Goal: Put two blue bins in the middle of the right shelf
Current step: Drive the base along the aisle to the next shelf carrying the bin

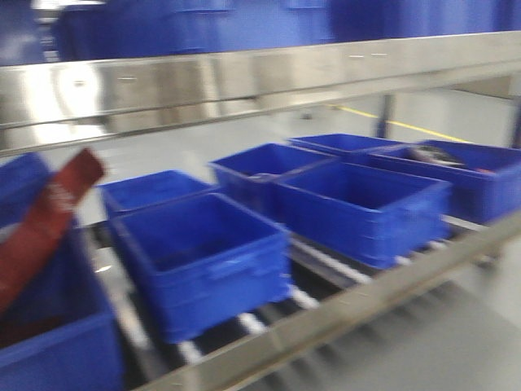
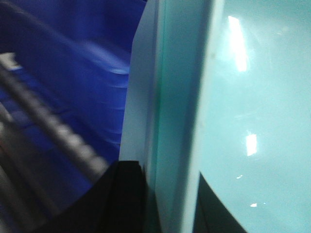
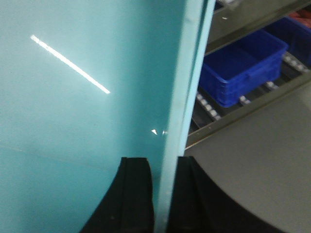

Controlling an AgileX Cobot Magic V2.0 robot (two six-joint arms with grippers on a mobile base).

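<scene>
A pale turquoise-blue bin wall [image 2: 175,97] fills the left wrist view, and my left gripper [image 2: 167,174] is shut on it, one black finger [image 2: 121,199] on each side. The same kind of wall [image 3: 182,87] stands edge-on in the right wrist view, where my right gripper [image 3: 164,162] is shut on it. Neither gripper shows in the front view. There, several dark blue bins sit on a roller shelf: one near the front [image 1: 203,261], one to its right [image 1: 362,208], others behind [image 1: 264,167]. The front view is blurred.
A metal shelf beam [image 1: 244,81] crosses above the bins, with more blue bins blurred on top. A red-brown strap-like object [image 1: 49,220] leans in the left bin [image 1: 49,342]. Another blue bin [image 3: 243,65] sits on rollers beside grey floor [image 3: 262,155].
</scene>
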